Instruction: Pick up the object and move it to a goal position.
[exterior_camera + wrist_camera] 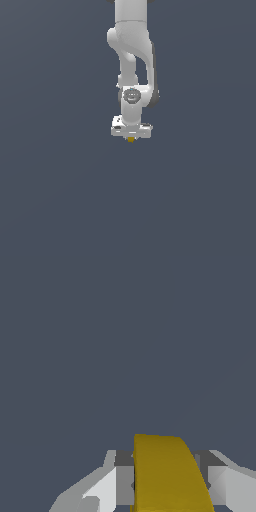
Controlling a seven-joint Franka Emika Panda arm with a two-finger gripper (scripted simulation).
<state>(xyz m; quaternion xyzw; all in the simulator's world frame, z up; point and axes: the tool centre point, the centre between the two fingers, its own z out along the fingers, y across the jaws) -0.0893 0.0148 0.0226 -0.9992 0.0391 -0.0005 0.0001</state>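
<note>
The object (131, 139) is a tiny yellow-orange piece poking out just below the white hand of my arm, in the middle of the exterior view. My gripper (131, 138) is shut on it, and its fingers are barely visible there. In the wrist view the object (167, 476) fills the space between the two grey-white fingers (107, 491), which press against its sides. It hangs against the plain dark grey background with nothing touching it from below.
The white arm (132, 60) comes down from the upper edge of the exterior view. Everything around it is a uniform dark grey surface, with no other objects and no goal marker visible.
</note>
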